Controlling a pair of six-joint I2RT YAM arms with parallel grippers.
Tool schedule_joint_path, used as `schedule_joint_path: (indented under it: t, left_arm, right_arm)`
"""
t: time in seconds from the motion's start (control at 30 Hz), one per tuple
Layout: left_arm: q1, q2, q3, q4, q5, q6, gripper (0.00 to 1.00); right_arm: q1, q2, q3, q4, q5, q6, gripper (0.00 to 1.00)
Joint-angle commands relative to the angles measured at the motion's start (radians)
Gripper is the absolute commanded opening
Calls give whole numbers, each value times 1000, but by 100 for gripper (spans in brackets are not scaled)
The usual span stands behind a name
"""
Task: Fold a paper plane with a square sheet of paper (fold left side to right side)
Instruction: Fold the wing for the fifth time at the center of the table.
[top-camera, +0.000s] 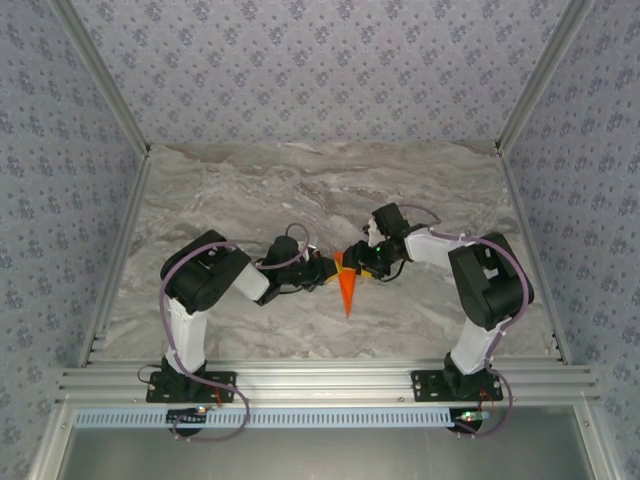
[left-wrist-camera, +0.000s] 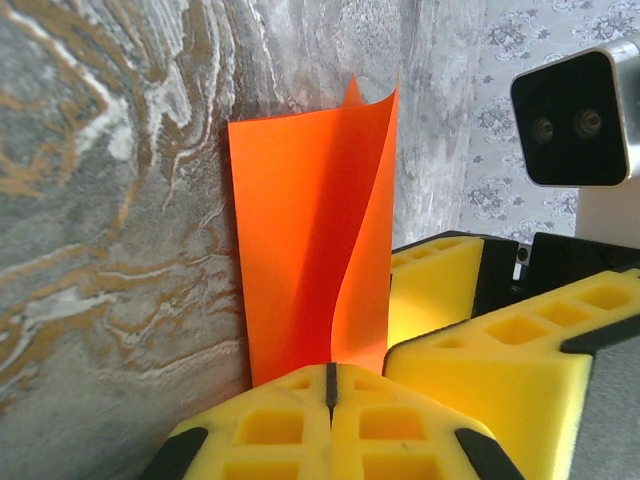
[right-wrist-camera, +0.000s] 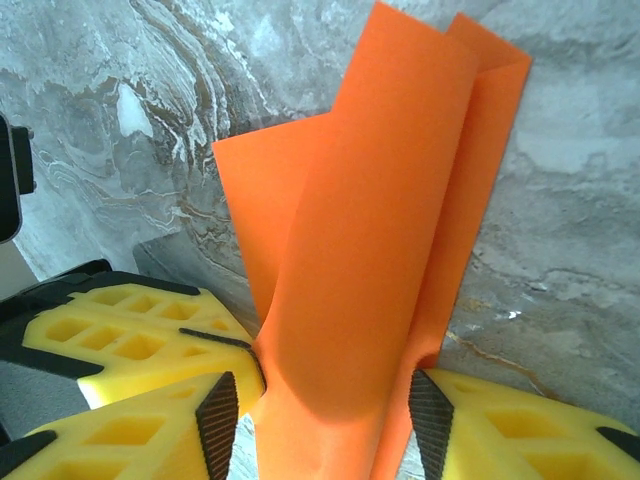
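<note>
Toward the middle of the marble table (top-camera: 400, 190), a little nearer its front edge than its back, my two grippers meet nose to nose over the sheet of paper (top-camera: 346, 290). My left gripper (left-wrist-camera: 328, 378) is closed tight, its yellow fingers pressed together along one seam. The wide end of the paper is pinched there and rises from the seam. My right gripper (right-wrist-camera: 325, 425) comes in from the table's other side, jaws roughly half apart, straddling the same end. The curled paper reaches both black pads (right-wrist-camera: 218, 425), but I cannot tell whether they press it. The paper is bright orange, folded lengthways into a narrow wedge whose loose flaps bow apart. Seen from above, its point aims at the table's front edge. Beyond it the grey-veined marble runs on to the table's back edge.
</note>
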Motion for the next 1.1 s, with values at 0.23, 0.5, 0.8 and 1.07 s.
schedule_joint_path:
  t: [0.23, 0.5, 0.8, 1.07]
  left_arm:
    - [5, 19, -14, -15, -18, 41, 2]
    - [5, 0, -14, -46, -23, 56, 1]
    - [4, -31, -15, -90, -36, 80, 0]
    - [5, -27, -5, -95, -35, 87, 0]
  right_arm:
    - [-56, -188, -39, -63, 111, -54, 64]
    - [-107, -306, -137, 29, 37, -48, 62]
    - [-111, -300, -184, 121, -35, -30, 49]
    - [-89, -227, -181, 213, -81, 21, 28]
